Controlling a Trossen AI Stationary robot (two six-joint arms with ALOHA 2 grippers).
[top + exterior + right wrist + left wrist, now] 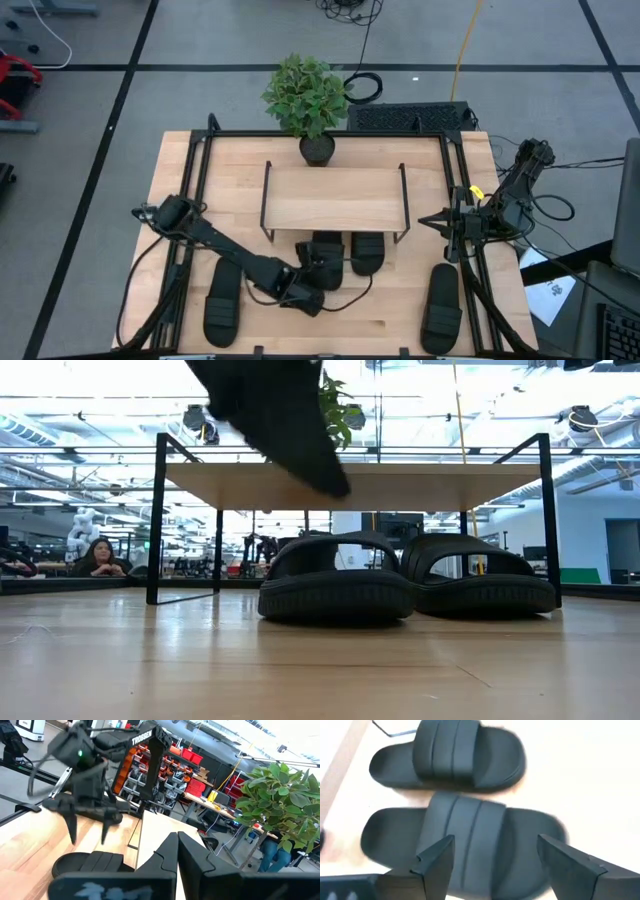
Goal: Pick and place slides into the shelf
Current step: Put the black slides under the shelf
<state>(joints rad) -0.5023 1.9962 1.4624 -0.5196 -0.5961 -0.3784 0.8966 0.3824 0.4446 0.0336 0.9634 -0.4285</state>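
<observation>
Bright ceiling lights glare white in the low view. The close slides [465, 845] look a bit blurry.

slides under shelf: we see two black ribbed slides [327, 254] [367, 250] side by side, one directly below the left jaws.
outer slides: two [223, 300] [441, 300] flat, apart.
shelf [335, 197]: light plank, wire legs.

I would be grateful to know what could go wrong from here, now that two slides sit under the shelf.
1. The open left gripper hangs right over the just-placed slide; withdrawing carelessly might snag its strap and drag it out.
2. That slide sits close beside the other slide under the shelf; a nudge may shift both.
3. Space under the shelf looks tight for the two outer slides.
</observation>
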